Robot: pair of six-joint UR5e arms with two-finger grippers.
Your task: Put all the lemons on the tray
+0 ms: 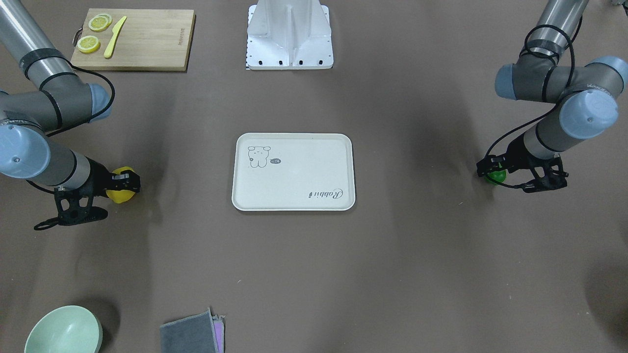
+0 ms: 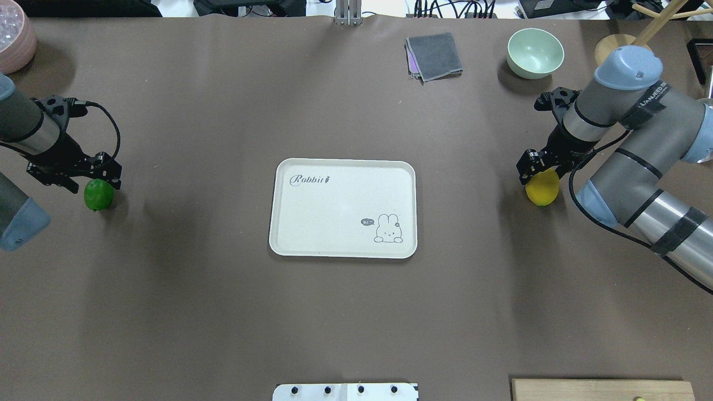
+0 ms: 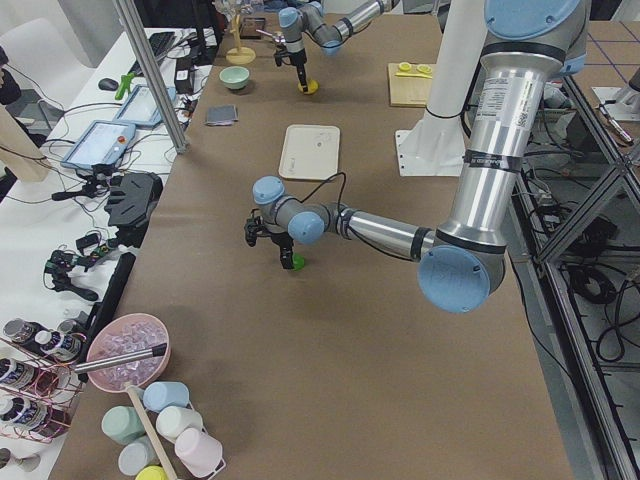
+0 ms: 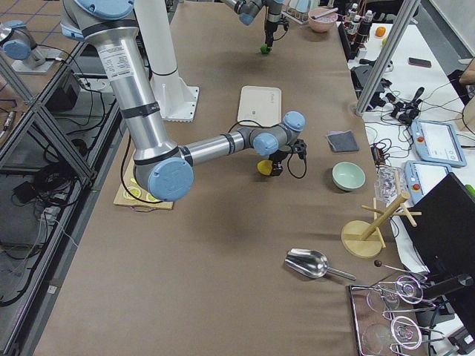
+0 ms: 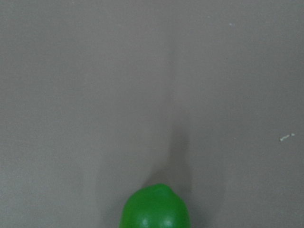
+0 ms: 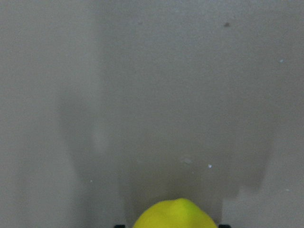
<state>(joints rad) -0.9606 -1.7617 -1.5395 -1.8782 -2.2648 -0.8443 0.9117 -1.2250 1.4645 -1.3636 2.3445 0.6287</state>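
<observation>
The cream-white tray [image 2: 334, 211] with the "Rabbit" script lies in the middle of the table [image 1: 304, 171] with nothing on it. The green lemon [image 2: 98, 194] is far to its left, and my left gripper [image 2: 102, 179] is closing on it, low over the table; it also shows in the left wrist view [image 5: 156, 209] and the front view [image 1: 496, 176]. The yellow lemon [image 2: 543, 187] is far to the tray's right, and my right gripper [image 2: 537, 172] is closing on it; it also shows in the right wrist view [image 6: 175, 216] and the front view [image 1: 120, 192].
A bamboo cutting board [image 1: 147, 41] with lemon slices [image 1: 99, 22] and a yellow knife [image 1: 115, 37] lies near the robot's right side. A mint bowl [image 2: 535, 53] and a grey cloth [image 2: 434, 55] sit at the far edge. A pink bowl [image 2: 14, 36] is far left.
</observation>
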